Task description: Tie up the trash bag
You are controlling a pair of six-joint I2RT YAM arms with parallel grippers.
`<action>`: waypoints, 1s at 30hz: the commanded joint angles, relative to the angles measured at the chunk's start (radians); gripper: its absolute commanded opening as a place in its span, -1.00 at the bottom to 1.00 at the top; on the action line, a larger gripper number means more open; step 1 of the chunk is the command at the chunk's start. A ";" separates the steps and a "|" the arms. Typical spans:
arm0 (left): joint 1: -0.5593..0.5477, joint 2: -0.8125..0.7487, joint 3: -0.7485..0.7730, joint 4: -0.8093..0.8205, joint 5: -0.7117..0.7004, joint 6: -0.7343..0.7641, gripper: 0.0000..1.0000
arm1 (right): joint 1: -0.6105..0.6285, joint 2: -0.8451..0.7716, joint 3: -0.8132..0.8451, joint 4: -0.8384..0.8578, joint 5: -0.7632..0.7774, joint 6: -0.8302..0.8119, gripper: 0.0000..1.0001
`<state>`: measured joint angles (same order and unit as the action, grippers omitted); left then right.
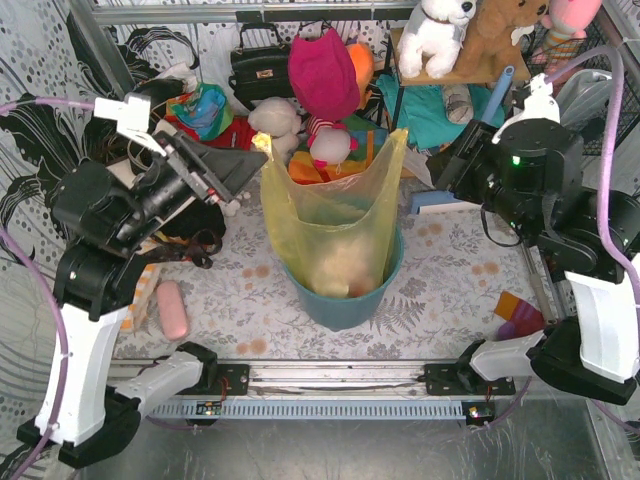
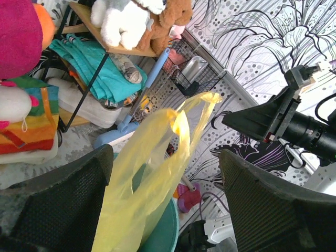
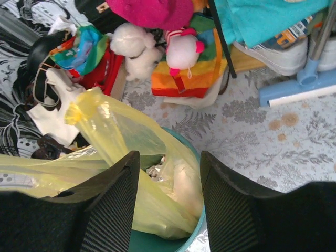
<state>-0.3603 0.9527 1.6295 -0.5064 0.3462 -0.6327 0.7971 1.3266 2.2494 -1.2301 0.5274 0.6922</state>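
Since both are open and empty, your left end effector (image 1: 245,183) sits nearer the upright trash bag (image 1: 335,215) than your right end effector (image 1: 440,168).

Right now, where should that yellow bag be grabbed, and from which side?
Probably by its two upstanding corners. The trash bag stands open in the bucket, one corner poking up on the left, one on the right, so pinch each from its own side.
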 commanded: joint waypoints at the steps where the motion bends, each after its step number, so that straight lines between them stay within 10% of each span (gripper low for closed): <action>1: -0.006 0.047 0.064 0.106 0.063 -0.023 0.79 | -0.001 0.050 0.054 0.024 -0.076 -0.086 0.01; 17: -0.006 0.106 0.068 0.136 0.104 -0.039 0.38 | -0.001 0.166 0.158 0.242 -0.184 -0.160 0.18; 30: -0.006 0.100 0.037 0.189 0.126 -0.067 -0.41 | -0.001 0.129 0.091 0.252 -0.108 -0.170 -0.85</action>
<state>-0.3603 1.0607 1.6764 -0.3927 0.4534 -0.6903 0.7971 1.4830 2.3592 -1.0122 0.3683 0.5404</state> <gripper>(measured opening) 0.331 0.137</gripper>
